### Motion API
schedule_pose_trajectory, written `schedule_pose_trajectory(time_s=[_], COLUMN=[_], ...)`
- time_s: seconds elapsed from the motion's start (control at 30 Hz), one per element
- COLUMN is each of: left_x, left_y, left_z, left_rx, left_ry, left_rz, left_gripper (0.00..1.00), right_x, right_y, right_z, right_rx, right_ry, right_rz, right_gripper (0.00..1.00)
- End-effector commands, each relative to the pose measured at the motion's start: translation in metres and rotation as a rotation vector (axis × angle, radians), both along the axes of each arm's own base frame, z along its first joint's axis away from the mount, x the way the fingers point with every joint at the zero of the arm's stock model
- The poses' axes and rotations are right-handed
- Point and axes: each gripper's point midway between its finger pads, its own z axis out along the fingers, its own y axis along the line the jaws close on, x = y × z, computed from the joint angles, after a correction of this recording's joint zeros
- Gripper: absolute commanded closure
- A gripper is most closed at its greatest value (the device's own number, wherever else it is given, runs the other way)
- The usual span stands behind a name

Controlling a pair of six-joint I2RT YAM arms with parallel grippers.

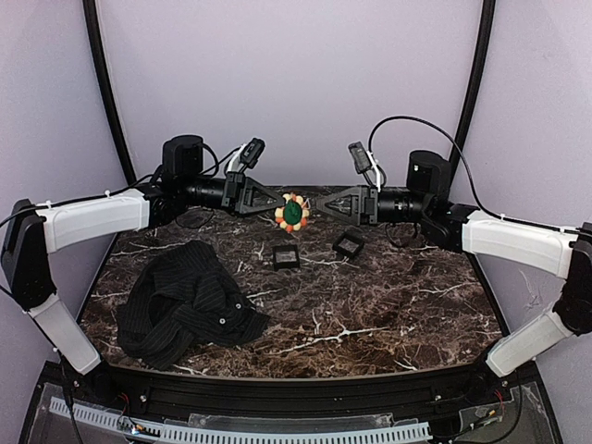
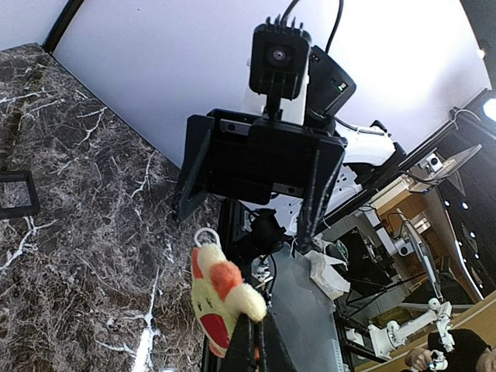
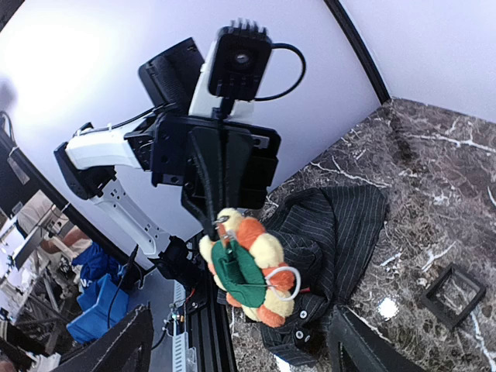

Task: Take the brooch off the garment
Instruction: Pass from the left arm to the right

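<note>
The brooch, with orange and cream petals and a green back, hangs in the air above the back middle of the table. My left gripper is shut on its edge, and the left wrist view shows the fingertips pinching the brooch. My right gripper faces it from the right and is open. Its fingers stand wide apart, with the brooch between and beyond them, untouched. The black pinstriped garment lies crumpled at the front left and also shows in the right wrist view.
Two small black square boxes lie on the marble table under the grippers. One box shows in the left wrist view and one in the right wrist view. White walls enclose the back and sides.
</note>
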Motion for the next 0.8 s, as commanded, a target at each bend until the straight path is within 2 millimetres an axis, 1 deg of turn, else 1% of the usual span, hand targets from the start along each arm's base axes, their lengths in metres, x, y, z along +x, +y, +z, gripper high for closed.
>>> schedule_pose_trajectory(time_s=[0.0,0.07,0.23,0.37,0.4,0.47,0.5,0.53,0.57,0.6,0.67,0.77], left_x=[-0.014,-0.021,-0.024,-0.021,-0.021,-0.011,-0.009,-0.002,0.001,0.005,0.006,0.009], left_y=[0.009,0.010,0.011,0.011,0.010,0.009,0.009,0.009,0.010,0.010,0.009,0.008], left_z=[0.028,0.037,0.038,0.035,0.034,0.027,0.019,0.015,0.008,0.004,-0.001,-0.004], left_rx=[-0.083,-0.128,-0.141,-0.127,-0.121,-0.083,-0.041,-0.017,0.019,0.035,0.050,0.058], left_ry=[-0.058,-0.075,-0.071,-0.062,-0.058,-0.056,-0.052,-0.054,-0.045,-0.041,-0.024,-0.014], left_rz=[-0.037,-0.064,-0.078,-0.066,-0.062,-0.008,0.011,0.053,0.067,0.088,0.090,0.100], left_gripper=[0.99,0.99,0.99,0.99,0.99,0.99,0.99,0.99,0.99,0.99,0.99,0.99], right_x=[-0.023,-0.023,-0.024,-0.025,-0.024,-0.016,-0.010,0.000,0.006,0.010,0.012,0.011], right_y=[-0.008,-0.008,-0.007,-0.001,0.000,0.002,0.002,0.001,0.000,0.001,0.005,0.012], right_z=[0.023,0.016,0.008,0.012,0.015,0.018,0.017,0.016,0.013,0.010,0.005,-0.004], right_rx=[0.068,0.059,0.058,0.061,0.063,0.055,0.043,0.028,0.018,0.012,0.014,0.012], right_ry=[-0.145,-0.141,-0.115,-0.127,-0.132,-0.129,-0.117,-0.103,-0.084,-0.063,-0.023,0.039], right_rz=[0.063,0.059,0.062,0.058,0.050,-0.004,-0.040,-0.100,-0.136,-0.150,-0.141,-0.124], right_gripper=[0.21,0.21,0.21,0.22,0.23,0.25,0.26,0.28,0.31,0.33,0.37,0.42])
